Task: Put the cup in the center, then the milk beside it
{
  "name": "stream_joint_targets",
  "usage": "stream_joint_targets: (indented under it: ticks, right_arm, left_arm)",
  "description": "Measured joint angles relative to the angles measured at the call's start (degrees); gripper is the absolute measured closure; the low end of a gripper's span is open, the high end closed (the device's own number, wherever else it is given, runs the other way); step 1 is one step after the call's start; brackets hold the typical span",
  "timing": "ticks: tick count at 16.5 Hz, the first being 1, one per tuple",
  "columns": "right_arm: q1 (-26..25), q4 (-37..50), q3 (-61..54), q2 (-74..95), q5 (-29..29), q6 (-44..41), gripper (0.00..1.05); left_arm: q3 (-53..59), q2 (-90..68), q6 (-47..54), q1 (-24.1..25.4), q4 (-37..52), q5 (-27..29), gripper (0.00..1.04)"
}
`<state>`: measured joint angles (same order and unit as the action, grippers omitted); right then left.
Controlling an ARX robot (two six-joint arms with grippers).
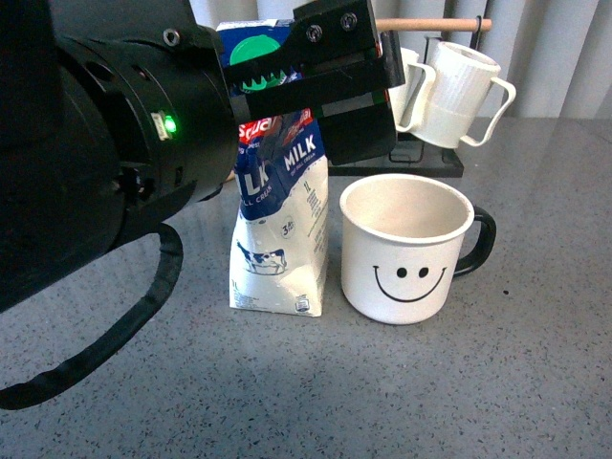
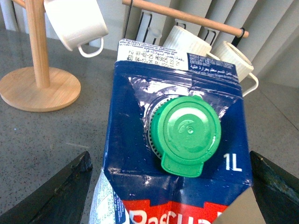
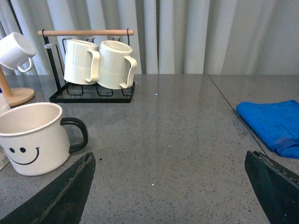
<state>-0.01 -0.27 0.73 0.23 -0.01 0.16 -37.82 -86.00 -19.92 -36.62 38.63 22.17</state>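
Observation:
The milk (image 1: 280,229), a tall blue-and-white carton with a green cap, stands upright on the grey table just left of the cup (image 1: 406,249). The cup is a white mug with a black smiley face, its black handle pointing right. A small gap shows between them. My left gripper (image 1: 287,72) is open around the carton's top. In the left wrist view my left gripper (image 2: 173,186) has one finger on each side of the milk (image 2: 177,140), the left one clear of it, the right one right up against its edge. My right gripper (image 3: 170,191) is open and empty over bare table, with the cup (image 3: 32,137) off to one side.
A black rack (image 1: 421,158) with two ribbed cream mugs (image 1: 457,91) stands behind the cup. A wooden mug tree (image 2: 39,70) with a small white cup (image 2: 77,21) stands behind the carton. A blue cloth (image 3: 275,123) lies on the table's far right.

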Motion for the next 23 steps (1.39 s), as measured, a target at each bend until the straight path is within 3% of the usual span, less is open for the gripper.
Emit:
stream_joint_targets:
  ticks: [9,13,16,18,19,20,23]
  right_arm:
    - [0.00,0.00,0.00,0.00,0.00,0.00,0.07]
    - [0.00,0.00,0.00,0.00,0.00,0.00,0.07]
    - [0.00,0.02,0.00,0.00,0.00,0.00,0.07]
    - [0.00,0.00,0.00,0.00,0.00,0.00,0.07]
    - [0.00,0.02,0.00,0.00,0.00,0.00,0.07]
    - [0.00,0.02,0.00,0.00,0.00,0.00,0.07]
    - [0.00,0.00,0.00,0.00,0.00,0.00,0.07]
  left_arm:
    - [4.00,17.92,10.32,2.69,-8.52,-10.36,0.07]
    - [5.31,23.61,12.90,10.67,-11.54,-14.82,0.07]
    - [6.36,32.52,13.99,20.57,-15.80,-20.70,0.07]
    - [8.74,39.98,17.16,27.74,-20.98,-16.02,0.24]
    - [15.34,45.97,18.32,36.50,-21.20,-20.61,0.42]
    - [20.39,49.20,18.93,36.52,-19.17,-22.18,0.67]
    - [26.23,54.05,18.93,36.46,-18.43,-22.18,1.03]
